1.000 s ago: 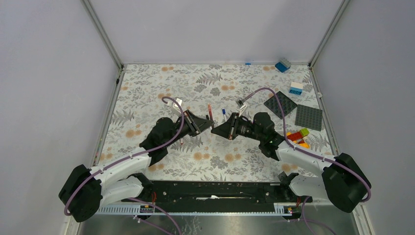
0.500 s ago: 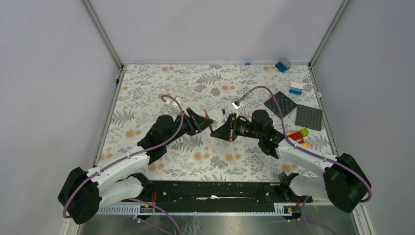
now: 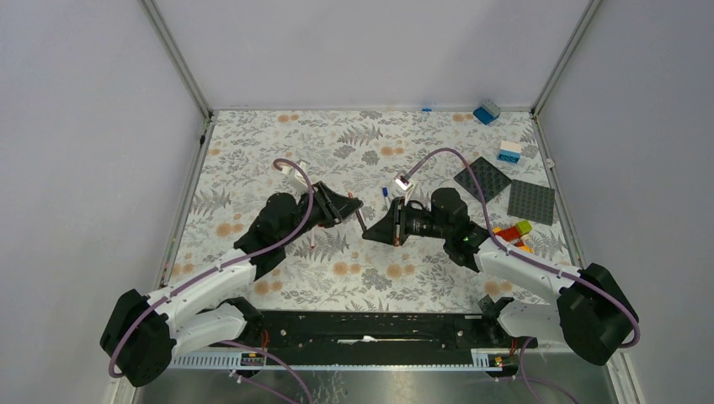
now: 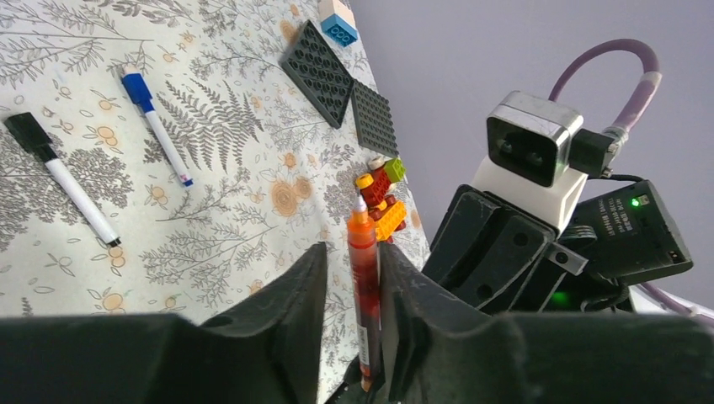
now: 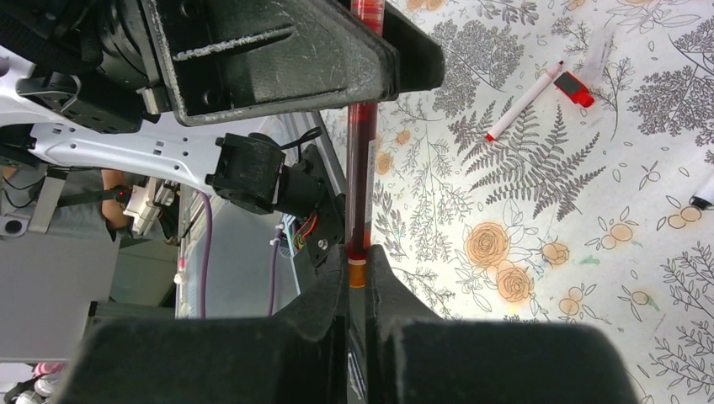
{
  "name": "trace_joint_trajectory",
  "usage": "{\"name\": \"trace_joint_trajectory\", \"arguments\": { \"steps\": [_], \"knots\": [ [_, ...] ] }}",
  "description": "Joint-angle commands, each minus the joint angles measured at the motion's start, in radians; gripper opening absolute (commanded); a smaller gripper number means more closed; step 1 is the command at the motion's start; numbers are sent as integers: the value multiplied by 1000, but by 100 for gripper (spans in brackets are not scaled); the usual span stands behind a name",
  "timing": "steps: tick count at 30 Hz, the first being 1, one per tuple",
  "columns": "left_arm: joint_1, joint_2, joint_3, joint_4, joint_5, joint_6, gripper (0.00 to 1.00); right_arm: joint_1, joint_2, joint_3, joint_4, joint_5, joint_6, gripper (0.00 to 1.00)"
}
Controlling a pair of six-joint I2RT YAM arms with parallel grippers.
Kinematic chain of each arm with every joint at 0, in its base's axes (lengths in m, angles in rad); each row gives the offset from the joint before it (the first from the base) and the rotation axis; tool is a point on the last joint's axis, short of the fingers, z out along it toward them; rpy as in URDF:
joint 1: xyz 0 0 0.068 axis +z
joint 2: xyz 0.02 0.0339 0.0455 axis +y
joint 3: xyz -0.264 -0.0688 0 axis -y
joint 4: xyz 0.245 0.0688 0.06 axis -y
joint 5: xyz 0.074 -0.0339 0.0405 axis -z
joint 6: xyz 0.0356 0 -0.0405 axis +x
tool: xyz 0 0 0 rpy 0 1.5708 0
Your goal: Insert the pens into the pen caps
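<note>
A red pen (image 3: 360, 215) spans the gap between my two grippers above the table's middle. My right gripper (image 5: 358, 252) is shut on its orange end. The barrel (image 4: 364, 286) runs up between the jaws of my left gripper (image 4: 349, 252), resting against the right finger with a gap to the left finger, so that gripper is open. On the cloth lie a white pen with a black cap (image 4: 63, 172), another with a blue cap (image 4: 156, 126) and a third with a red cap (image 5: 539, 88).
Two dark grey baseplates (image 3: 482, 178) (image 3: 531, 202) lie at the right. Several coloured bricks (image 3: 514, 233) are piled beside them. A blue brick (image 3: 486, 111) sits at the back right corner and a white-and-blue one (image 3: 508, 151) nearby. Walls enclose the floral cloth.
My left gripper has let go of the red pen, opening wide and then narrowing, and shifted slightly to the upper left. The right gripper still holds the pen.
</note>
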Motion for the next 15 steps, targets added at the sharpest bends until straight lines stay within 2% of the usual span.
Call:
{"name": "trace_joint_trajectory", "arguments": {
  "steps": [1, 5, 6, 7, 10, 11, 12, 15],
  "knots": [
    [8, -19, 40, 32, -13, 8, 23, 16, -5, 54, 5, -41, -38, 0],
    [7, -18, 24, 42, -8, 1, 1, 22, -4, 63, -11, -50, -52, 0],
    [7, -21, 18, 45, -7, -1, 0, 23, -5, 65, -16, -44, -54, 0],
    [8, -23, 13, 52, -6, -4, 0, 23, -8, 66, -23, -29, -55, 7],
    [7, -32, -3, 67, -6, -13, 0, 23, -14, 61, -7, -2, -47, 60],
    [7, -34, -8, 70, -4, -16, 0, 23, -13, 60, 6, 2, -37, 69],
    [8, -38, -11, 72, -3, -18, 0, 23, -13, 60, 18, 5, -30, 73],
    [7, -43, -21, 79, 1, -25, 0, 23, -4, 66, 49, 15, -9, 74]
  ]
}}
